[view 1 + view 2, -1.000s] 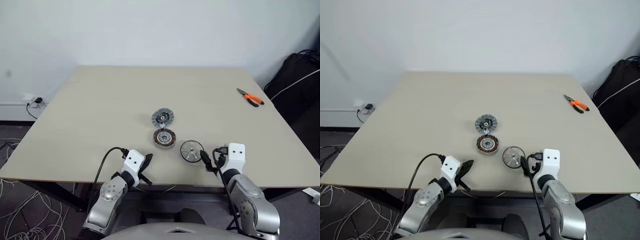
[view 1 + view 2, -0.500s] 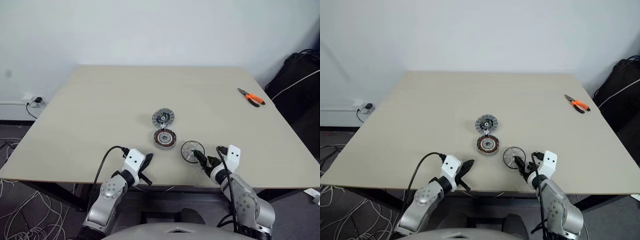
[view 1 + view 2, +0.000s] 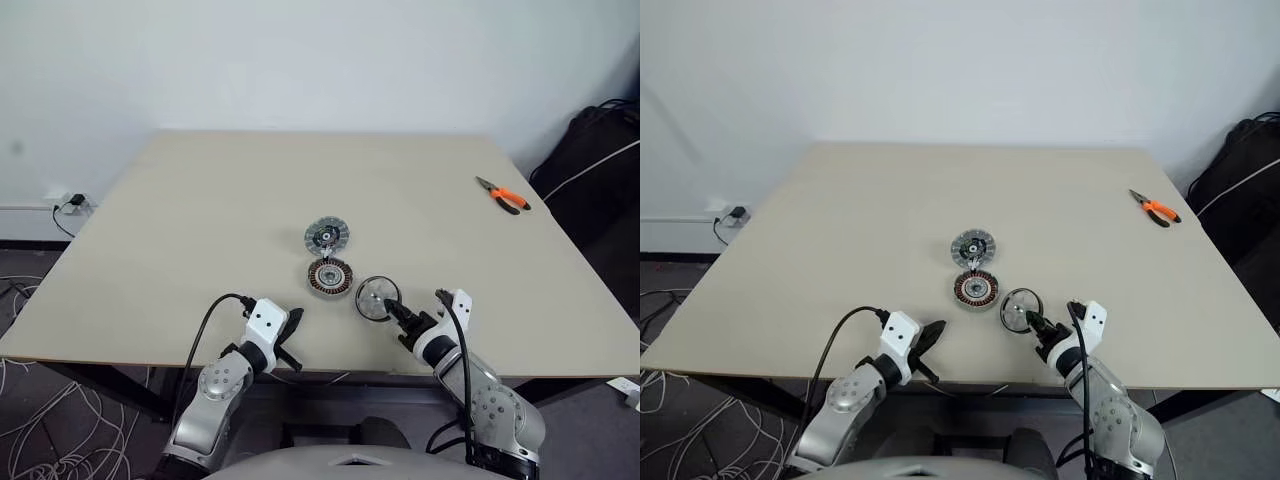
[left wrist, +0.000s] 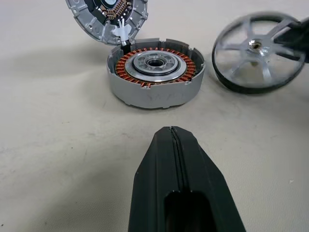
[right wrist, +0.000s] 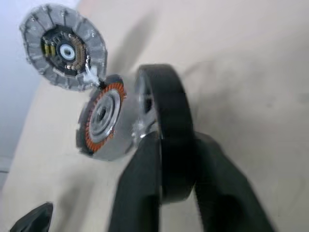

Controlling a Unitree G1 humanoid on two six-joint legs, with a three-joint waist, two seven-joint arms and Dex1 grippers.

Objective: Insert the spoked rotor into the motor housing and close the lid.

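While the right gripper [image 3: 397, 312] clamps the spoked rotor [image 3: 377, 298] by its rim, wheel tipped on edge, motor housing [image 3: 329, 276] at ten o'clock, left gripper [image 3: 295, 322] closed, empty.

The spoked rotor [image 4: 256, 50] is bright polished metal with a matt black band round its rim; the motor housing [image 4: 153, 72] has a dull grey cast-metal wall, glossy copper-brown windings and a smooth machined steel centre; the lid [image 4: 107, 17] is grey ribbed metal, matt; the table [image 3: 200, 220] is smooth matt beige laminate; the left gripper [image 4: 179, 186] fingers are matt black plastic; the pliers [image 3: 500, 194] have orange plastic handles.
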